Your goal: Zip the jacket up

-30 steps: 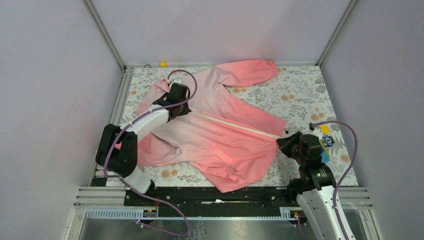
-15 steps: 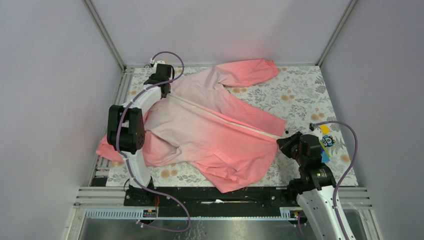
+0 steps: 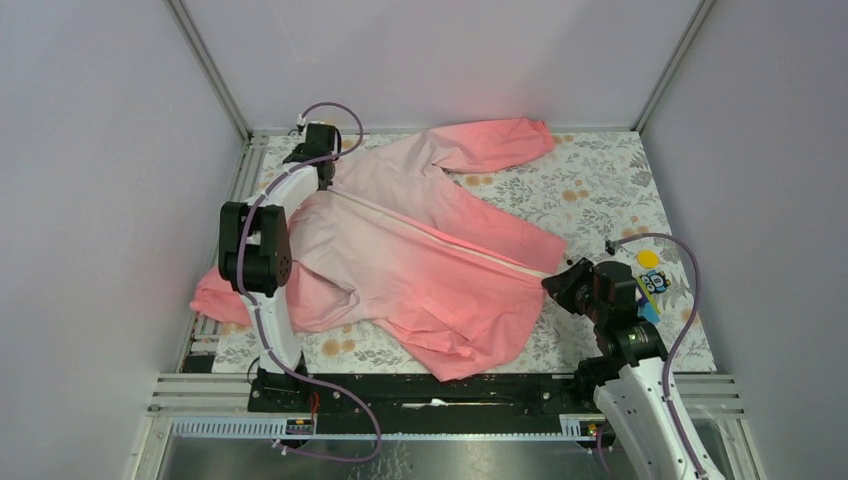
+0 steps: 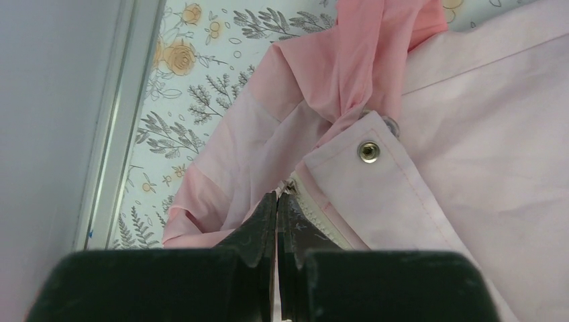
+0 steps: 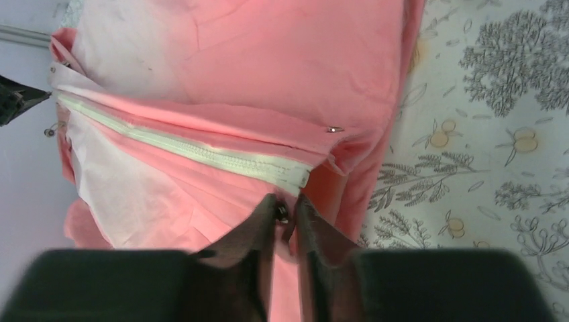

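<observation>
The pink jacket (image 3: 430,260) lies spread on the floral table (image 3: 600,190), its whitish zipper (image 3: 440,235) closed in a diagonal line from hem to collar. My left gripper (image 3: 325,178) is at the collar end. In the left wrist view it (image 4: 277,196) is shut at the top of the zipper teeth (image 4: 315,218), just below a metal snap (image 4: 368,151); the pull itself is hidden. My right gripper (image 3: 552,283) sits at the hem end. In the right wrist view its (image 5: 287,201) fingers stand slightly apart, with hem fabric and a small snap between them, below the zipper's bottom end (image 5: 295,178).
A metal rail (image 3: 245,180) and the grey wall run close along the left, beside my left arm. A yellow and blue tag (image 3: 652,275) lies on the table just right of my right gripper. One sleeve (image 3: 500,145) reaches toward the back wall.
My left gripper ran from mid-chest up along the zipper to the collar and stayed there. My right gripper's fingers have parted a little and it has shifted slightly left with the hem.
</observation>
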Tool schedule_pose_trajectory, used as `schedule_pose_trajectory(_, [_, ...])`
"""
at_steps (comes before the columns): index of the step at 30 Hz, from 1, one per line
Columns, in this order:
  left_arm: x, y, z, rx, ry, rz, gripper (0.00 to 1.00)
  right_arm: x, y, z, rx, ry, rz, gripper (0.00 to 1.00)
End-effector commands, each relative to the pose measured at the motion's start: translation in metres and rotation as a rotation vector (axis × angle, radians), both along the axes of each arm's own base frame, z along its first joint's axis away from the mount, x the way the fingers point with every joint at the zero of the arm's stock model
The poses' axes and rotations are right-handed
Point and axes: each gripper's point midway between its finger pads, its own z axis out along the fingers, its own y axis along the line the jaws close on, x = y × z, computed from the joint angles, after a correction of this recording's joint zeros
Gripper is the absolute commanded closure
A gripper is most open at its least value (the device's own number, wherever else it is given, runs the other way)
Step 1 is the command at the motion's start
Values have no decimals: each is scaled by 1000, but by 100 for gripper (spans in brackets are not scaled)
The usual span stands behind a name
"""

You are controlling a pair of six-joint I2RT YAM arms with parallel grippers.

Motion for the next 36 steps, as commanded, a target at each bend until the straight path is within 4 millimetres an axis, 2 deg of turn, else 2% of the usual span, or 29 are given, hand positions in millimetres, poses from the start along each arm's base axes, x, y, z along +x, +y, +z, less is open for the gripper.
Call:
schedule_pose_trajectory(1, [20,35,76,34,-196,78,100,-5,0,-4,-36,47,38,67])
schedule_pose_trajectory(2, [19,33,84,11,-204,80,92,-7,1,2,-30,44,45,59])
schedule_pose_trajectory(3, [17,30,93,-12,-219,78,75,-8,1,11,-28,37,45,51])
schedule_pose_trajectory(4, [15,24,103,-44,-239,61,53,-9,1,23,-27,21,46,44])
schedule_pose_trajectory(5, [13,18,116,-83,-272,44,38,-10,2,37,-27,-3,54,36])
schedule_pose_trajectory(6, [10,10,131,-129,-310,21,28,-12,1,49,-40,-13,64,29])
schedule_pose_trajectory(7, [7,1,145,-181,-346,-5,24,-12,0,63,-56,-30,75,12])
schedule_pose_trajectory(8, [3,-9,160,-234,-380,-39,20,-12,-1,75,-75,-47,85,2])
schedule_pose_trajectory(10, [-9,-32,196,-351,-452,-117,16,-11,-5,102,-129,-80,110,0])
schedule_pose_trajectory(11, [-16,-45,213,-413,-484,-168,14,-9,-5,125,-148,-124,122,0])
schedule_pose_trajectory(13, [-33,-78,248,-540,-535,-312,2,-8,-4,158,-179,-198,156,0])
schedule_pose_trajectory(15, [-55,-103,284,-632,-587,-440,1,-8,-8,192,-219,-275,160,0])
schedule_pose_trajectory(18, [-94,-124,342,-685,-688,-600,1,-9,-22,243,-292,-384,109,0])
schedule_pose_trajectory(21, [-142,-129,404,-652,-841,-727,1,-20,-37,292,-356,-506,46,1])
schedule_pose_trajectory(23, [-177,-129,442,-607,-955,-792,1,-28,-48,318,-395,-575,-1,0])
schedule_pose_trajectory(26, [-233,-128,488,-539,-1113,-866,1,-42,-62,349,-434,-662,-70,0])
schedule_pose_trajectory(31, [-300,-126,528,-446,-1301,-934,1,-71,-81,388,-467,-785,-170,0])
schedule_pose_trajectory(34, [-334,-119,542,-397,-1412,-944,1,-83,-86,399,-477,-841,-196,0])
schedule_pose_trajectory(36, [-353,-115,549,-367,-1464,-951,1,-90,-78,402,-488,-891,-147,1])
